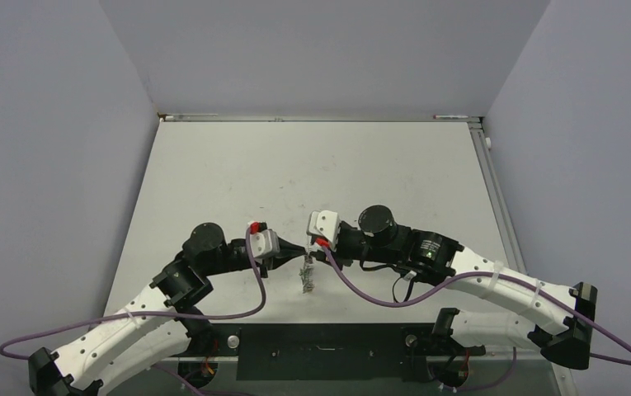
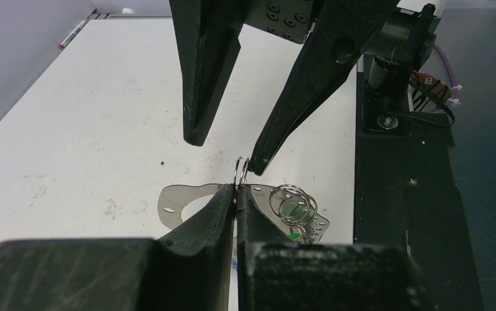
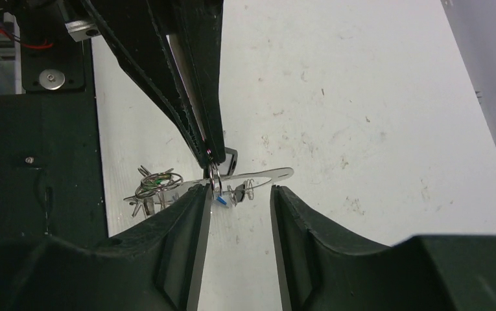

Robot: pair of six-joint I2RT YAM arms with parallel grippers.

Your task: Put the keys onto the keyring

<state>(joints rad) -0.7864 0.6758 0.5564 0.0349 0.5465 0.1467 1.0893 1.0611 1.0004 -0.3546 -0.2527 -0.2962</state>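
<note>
Grey walls (image 1: 48,165) box in a scuffed white counter (image 1: 312,165), and everything of interest sits near its front edge, between the two arms.

Starting from the left, the left pincer (image 2: 235,194) is clamped tight, its fingers pressed flat together. A thin wire loop of the keyring (image 2: 240,170) stands up out of the tips. The rest of the bunch hangs under that grip: a flat silver plate (image 2: 180,204) with a cut-out, several small wire rings, and the keys (image 2: 297,217). Only green flecks and slivers of metal show of the keys, plus a speck of blue in the right wrist view. I cannot tell how many keys are already threaded, nor whether the bunch's lower end rests on the counter.

Further right, the right pincer (image 2: 227,154) stands with its jaws apart and carries nothing. One fingertip (image 2: 258,165) touches the side of the loop, and the other is well clear of it.

The bunch looks light, though it would likely be awkward to handle. The wire seems stiff, springy and slick, so a round strand may roll or slip out from between flat pads. The dangling mass will probably swing and twist under any nudge. A key is best taken by its plastic head, flat across the pads, leaving its hole free. The ring is best pinched close to its split, so that the coil can be pried open there.
</note>
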